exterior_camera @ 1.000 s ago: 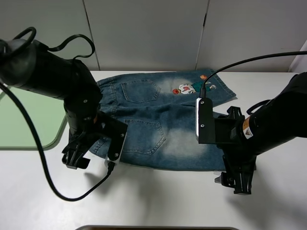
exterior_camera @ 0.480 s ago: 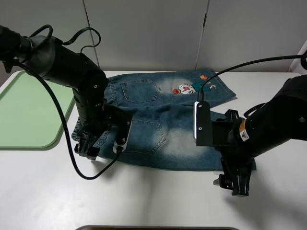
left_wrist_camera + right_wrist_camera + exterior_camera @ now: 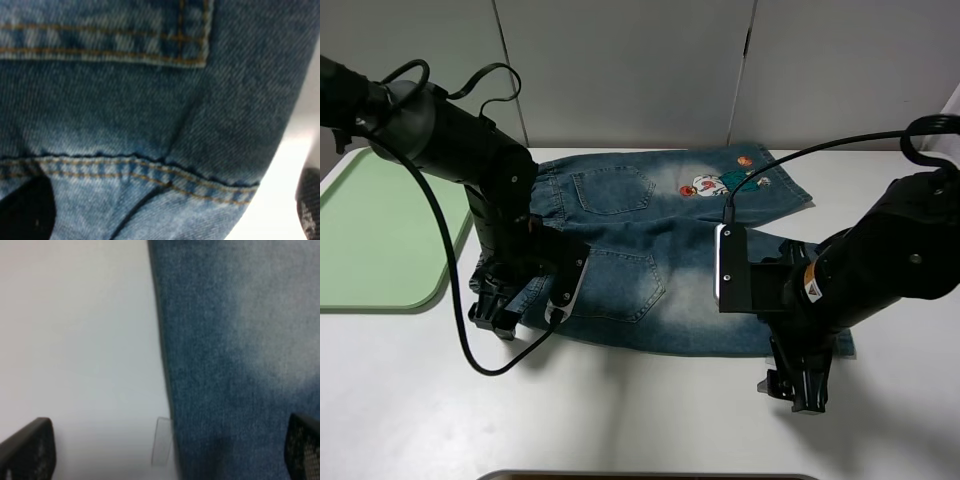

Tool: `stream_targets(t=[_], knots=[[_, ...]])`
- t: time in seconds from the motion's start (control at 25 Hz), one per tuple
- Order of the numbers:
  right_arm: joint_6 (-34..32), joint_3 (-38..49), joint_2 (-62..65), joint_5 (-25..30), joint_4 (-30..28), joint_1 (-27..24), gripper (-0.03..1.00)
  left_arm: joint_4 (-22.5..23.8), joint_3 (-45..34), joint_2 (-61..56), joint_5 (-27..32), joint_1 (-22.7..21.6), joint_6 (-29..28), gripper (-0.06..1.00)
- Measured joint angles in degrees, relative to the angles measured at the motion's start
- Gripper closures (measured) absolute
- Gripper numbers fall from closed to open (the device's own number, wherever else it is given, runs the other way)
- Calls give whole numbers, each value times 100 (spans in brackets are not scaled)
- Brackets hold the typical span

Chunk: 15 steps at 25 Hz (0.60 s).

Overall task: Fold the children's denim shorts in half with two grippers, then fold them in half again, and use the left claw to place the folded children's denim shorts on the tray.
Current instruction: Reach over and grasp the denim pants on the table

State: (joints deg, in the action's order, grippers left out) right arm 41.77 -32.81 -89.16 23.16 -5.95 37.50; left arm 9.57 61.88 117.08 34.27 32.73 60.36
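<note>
The children's denim shorts lie spread flat on the white table, waistband to the left, cartoon patch on the far leg. My left gripper is open at the near corner of the waistband. In the left wrist view its fingertips straddle the seamed denim. My right gripper is open at the near leg's hem corner. In the right wrist view its fingertips straddle the denim edge. The pale-green tray lies at the far left.
White wall panels stand behind the table. A dark edge shows at the table's front. A small clear rectangle lies on the table beside the denim edge. Black cables loop from both arms.
My left gripper has shifted slightly at the shorts' near waistband corner. My right gripper has shifted slightly left along the near hem. The shorts have not moved.
</note>
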Motion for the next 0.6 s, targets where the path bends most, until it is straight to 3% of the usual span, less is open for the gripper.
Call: stream_targets(t=[0.36, 0.6], knots=[[103, 0, -391, -254, -5, -35, 27, 26, 40, 70, -29, 0, 136, 2], [258, -5, -921, -559, -42, -462, 27, 46, 43, 70, -30, -6, 229, 4]])
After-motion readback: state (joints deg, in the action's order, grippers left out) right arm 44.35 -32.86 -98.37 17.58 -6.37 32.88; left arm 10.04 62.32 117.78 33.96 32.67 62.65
